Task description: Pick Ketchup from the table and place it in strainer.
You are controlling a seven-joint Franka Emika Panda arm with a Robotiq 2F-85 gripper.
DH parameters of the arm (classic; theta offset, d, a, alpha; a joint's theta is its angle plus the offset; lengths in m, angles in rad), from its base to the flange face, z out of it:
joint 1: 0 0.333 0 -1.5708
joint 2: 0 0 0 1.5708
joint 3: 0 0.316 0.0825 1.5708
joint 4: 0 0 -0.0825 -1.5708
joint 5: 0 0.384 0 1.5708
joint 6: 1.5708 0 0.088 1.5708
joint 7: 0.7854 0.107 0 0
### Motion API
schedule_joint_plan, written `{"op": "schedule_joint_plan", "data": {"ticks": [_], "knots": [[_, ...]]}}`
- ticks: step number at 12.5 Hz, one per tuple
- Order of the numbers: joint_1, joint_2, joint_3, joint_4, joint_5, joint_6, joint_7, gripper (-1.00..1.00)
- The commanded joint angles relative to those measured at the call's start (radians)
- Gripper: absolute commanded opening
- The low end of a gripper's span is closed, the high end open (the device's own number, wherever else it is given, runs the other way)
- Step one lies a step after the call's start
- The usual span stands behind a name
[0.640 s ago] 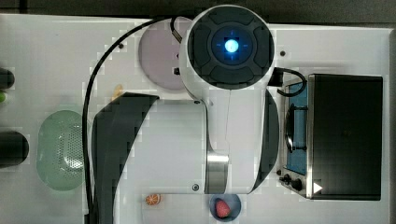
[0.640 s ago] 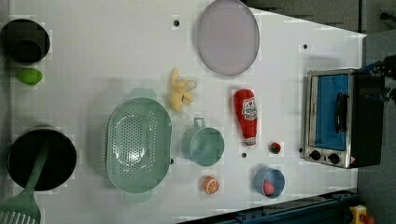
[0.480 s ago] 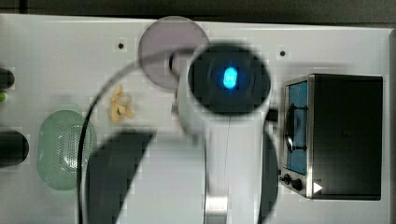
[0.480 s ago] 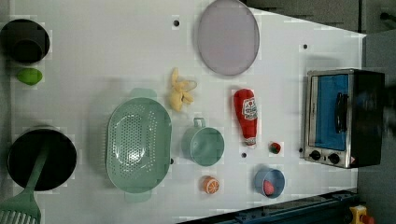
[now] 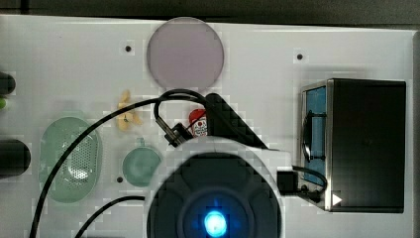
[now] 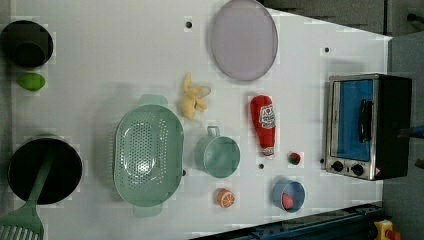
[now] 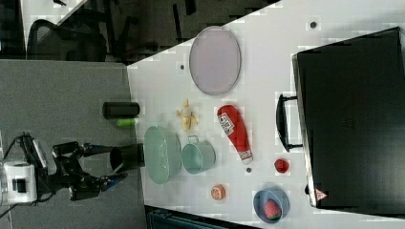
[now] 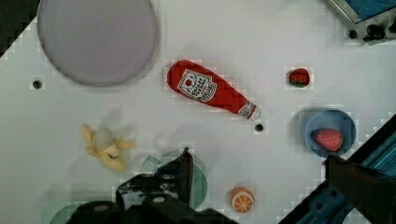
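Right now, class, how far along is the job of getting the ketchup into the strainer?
Nothing looks done yet: the ketchup lies on its side on the table, apart from the strainer, which holds nothing. In hand: the wrist view looks down on the bottle with the gripper open and empty. Left: grasp, lift, carry across and place.

My arm has slid toward the top view's lower edge, uncovering the purple plate, the banana and the ketchup's upper end.
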Motion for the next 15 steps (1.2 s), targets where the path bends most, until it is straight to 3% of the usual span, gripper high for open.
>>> {"op": "schedule_joint_plan", "data": {"ticks": [1, 10, 15], "knots": [[-0.013, 0.123, -0.008, -0.074, 0.004, 0.044, -0.096, 1.00], [-0.013, 0.308, -0.007, -0.268, 0.003, 0.518, -0.872, 1.00], [-0.008, 0.416, 0.021, -0.394, -0.008, 0.764, -1.011, 1.00]]}}
